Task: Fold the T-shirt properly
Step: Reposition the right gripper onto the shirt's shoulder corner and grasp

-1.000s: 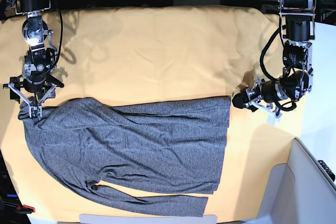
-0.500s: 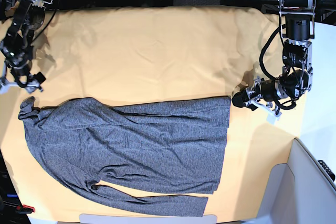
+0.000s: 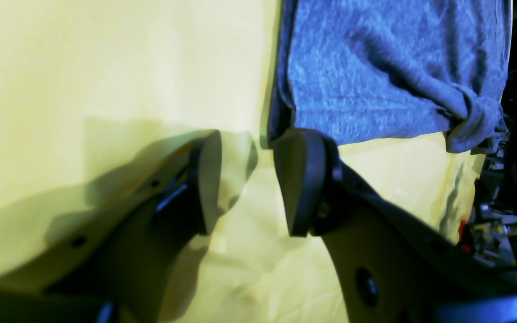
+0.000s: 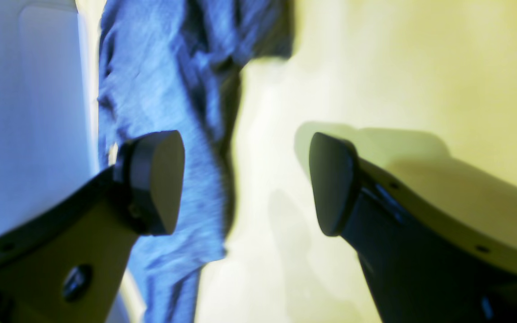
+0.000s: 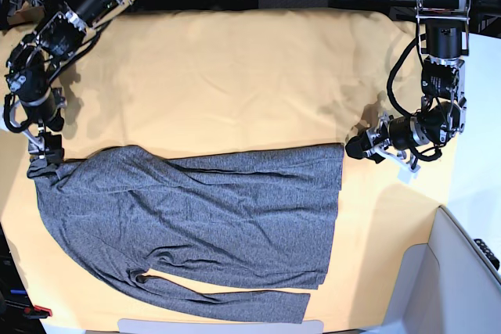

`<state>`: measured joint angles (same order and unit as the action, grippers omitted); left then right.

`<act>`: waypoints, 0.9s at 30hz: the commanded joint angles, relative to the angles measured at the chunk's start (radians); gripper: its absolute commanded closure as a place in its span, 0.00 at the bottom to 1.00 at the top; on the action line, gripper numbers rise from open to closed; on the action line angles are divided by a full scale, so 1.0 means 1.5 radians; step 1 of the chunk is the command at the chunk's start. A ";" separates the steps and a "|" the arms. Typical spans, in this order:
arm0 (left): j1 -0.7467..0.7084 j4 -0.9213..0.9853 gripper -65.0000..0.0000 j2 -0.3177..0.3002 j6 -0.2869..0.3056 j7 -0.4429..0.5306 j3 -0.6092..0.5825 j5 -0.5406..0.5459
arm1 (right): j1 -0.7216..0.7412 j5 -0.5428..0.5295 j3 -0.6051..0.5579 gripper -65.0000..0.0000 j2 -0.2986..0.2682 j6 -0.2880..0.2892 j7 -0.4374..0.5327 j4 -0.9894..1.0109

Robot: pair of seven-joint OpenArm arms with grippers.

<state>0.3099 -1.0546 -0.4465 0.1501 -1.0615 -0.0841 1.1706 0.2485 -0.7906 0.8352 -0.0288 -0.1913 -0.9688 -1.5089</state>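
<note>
Arms differ most from a second ago on your base view's left: the right gripper, which then hung straight down at the T-shirt's far-left corner and half a second ago had swung off toward the table's left edge, now reaches back in at a slant, its tip just over that same bunched corner. The left gripper sits where it sat before, lying sideways just beside the shirt's right hem. You will see the shirt itself unchanged, spread flat across the yellow cloth, one long sleeve trailing along the near edge.

No containers show in any view.

From the right wrist camera, you see the right gripper with its fingers well apart and nothing between them; one pad hangs over the grey knit, the other over bare yellow cloth. Contact cannot be told through the blur.

From the left wrist camera, the left gripper also stands parted and empty. Its pad lies at the shirt's hem edge, the other over yellow cloth.
</note>
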 commanded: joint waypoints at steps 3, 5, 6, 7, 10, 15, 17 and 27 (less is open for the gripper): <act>0.012 -0.009 0.66 -0.011 0.000 0.000 0.003 0.003 | 0.045 -0.010 0.008 0.33 0.004 0.005 0.034 0.059; 0.012 -0.009 0.66 -0.012 0.000 0.000 0.003 0.003 | 0.062 -0.010 0.009 0.33 0.004 0.005 0.049 0.099; 0.012 -0.009 0.66 -0.012 0.000 0.000 0.003 0.003 | 0.071 -0.010 0.009 0.33 0.004 0.005 0.056 0.120; 0.012 -0.009 0.66 -0.012 0.000 0.000 0.003 0.003 | 0.076 -0.010 0.010 0.33 0.003 0.005 0.063 0.133; 0.012 -0.009 0.66 -0.012 0.000 0.000 0.003 0.003 | 0.083 -0.010 0.010 0.33 -0.013 0.005 0.083 0.156; 0.012 -0.009 0.66 -0.012 0.000 0.000 0.002 0.003 | 0.086 -0.009 0.010 0.33 -0.057 0.005 0.099 0.156; 0.012 -0.009 0.66 -0.012 0.000 0.000 0.002 0.003 | 0.086 -0.008 0.010 0.33 -0.076 0.005 0.113 0.158; 0.012 -0.009 0.66 -0.008 0.000 -0.002 0.002 0.003 | 0.104 -0.010 0.005 0.33 -0.104 0.005 0.120 0.201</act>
<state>0.3080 -1.0550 -0.4461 0.1501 -1.0641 -0.0841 1.1713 0.3859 -0.7914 0.8459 -0.1680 -0.1963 -0.7994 -1.1866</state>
